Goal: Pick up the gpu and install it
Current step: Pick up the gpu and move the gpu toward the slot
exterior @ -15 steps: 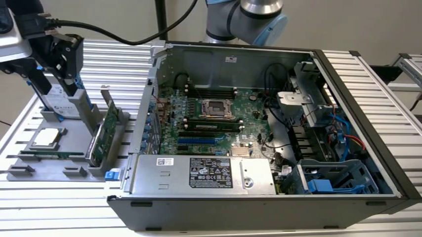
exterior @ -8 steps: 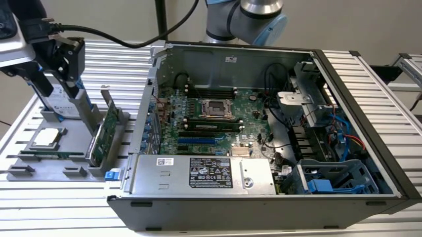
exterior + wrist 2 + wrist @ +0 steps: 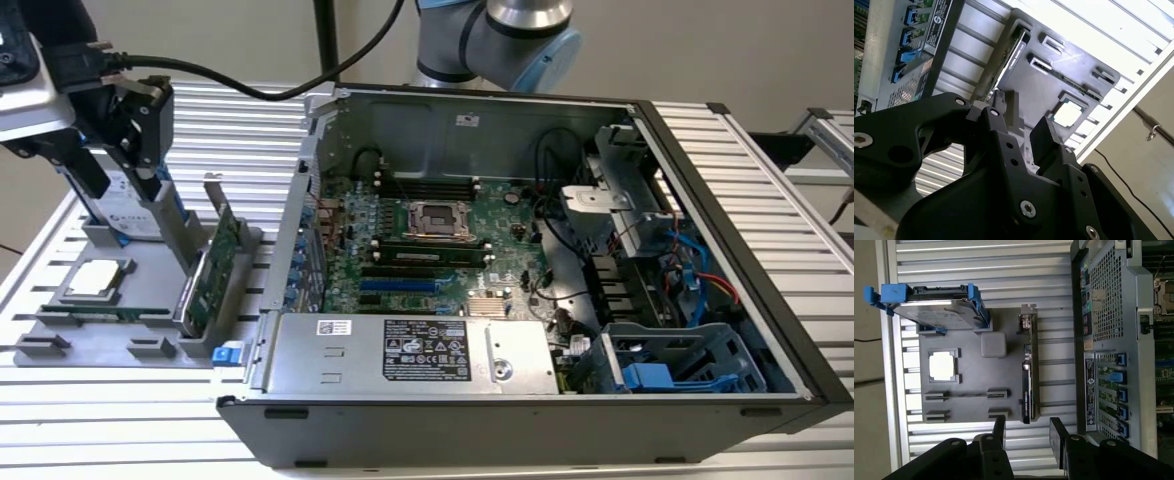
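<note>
**Gripper** (image 3: 123, 180): black, two fingers, spread apart with nothing between them. In the exterior view it hung over the tray's far end, toward the exterior view's left of the gpu and clear of it. The first wrist view (image 3: 1028, 422) showed the gap between the fingers lined up with the card's thin edge. The second wrist view (image 3: 1023, 112) showed the same open fingers from close in.

**Gpu** (image 3: 214, 262): stood upright on its long edge in a slot of the tray, outside the computer case and just beside its wall. The exterior view showed its green board face and silver end bracket. Both wrist views showed it edge-on as a dark strip (image 3: 1026, 385) (image 3: 1013, 52).

**Tray** (image 3: 147, 262): grey parts holder on the slatted table (image 3: 240, 120). The first wrist view laid out its whole plan (image 3: 979, 375).

**Hard drive** (image 3: 134, 215): in a blue caddy, upright at the tray's far end. The first wrist view showed the caddy's blue handles (image 3: 939, 312).

**Processor chip** (image 3: 96, 278): flat in a square pocket, also seen in both wrist views (image 3: 943, 365) (image 3: 1068, 112).

**Memory stick** (image 3: 94, 312): on edge, near the chip.

**Computer case** (image 3: 534, 420): on its side, open. The exterior view showed the motherboard (image 3: 427, 240) and power supply (image 3: 414, 350) inside. The first wrist view gave the rear panel (image 3: 1104, 315).
</note>
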### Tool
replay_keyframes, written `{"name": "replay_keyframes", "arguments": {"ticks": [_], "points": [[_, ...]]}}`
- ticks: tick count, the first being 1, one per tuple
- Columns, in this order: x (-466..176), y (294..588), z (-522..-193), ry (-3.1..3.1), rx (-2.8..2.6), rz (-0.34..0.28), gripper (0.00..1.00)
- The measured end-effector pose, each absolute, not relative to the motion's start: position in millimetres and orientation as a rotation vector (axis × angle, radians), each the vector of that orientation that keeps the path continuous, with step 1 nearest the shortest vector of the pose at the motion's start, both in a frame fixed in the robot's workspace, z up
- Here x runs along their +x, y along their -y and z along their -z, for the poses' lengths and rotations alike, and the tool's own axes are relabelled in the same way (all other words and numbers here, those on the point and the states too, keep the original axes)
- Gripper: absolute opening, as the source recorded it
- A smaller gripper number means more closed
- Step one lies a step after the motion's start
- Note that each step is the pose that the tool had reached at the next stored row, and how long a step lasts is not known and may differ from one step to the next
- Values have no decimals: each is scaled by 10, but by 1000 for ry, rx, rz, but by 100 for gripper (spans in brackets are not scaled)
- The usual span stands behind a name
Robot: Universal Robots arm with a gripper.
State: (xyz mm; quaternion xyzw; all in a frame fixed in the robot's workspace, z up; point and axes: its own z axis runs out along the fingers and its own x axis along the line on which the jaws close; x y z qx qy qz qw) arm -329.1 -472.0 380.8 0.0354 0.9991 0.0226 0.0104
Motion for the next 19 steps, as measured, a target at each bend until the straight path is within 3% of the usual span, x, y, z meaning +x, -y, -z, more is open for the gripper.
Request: {"name": "replay_keyframes", "arguments": {"ticks": [19], "points": [[-3290, 4720, -3727, -3118, 111, -68, 100]]}}
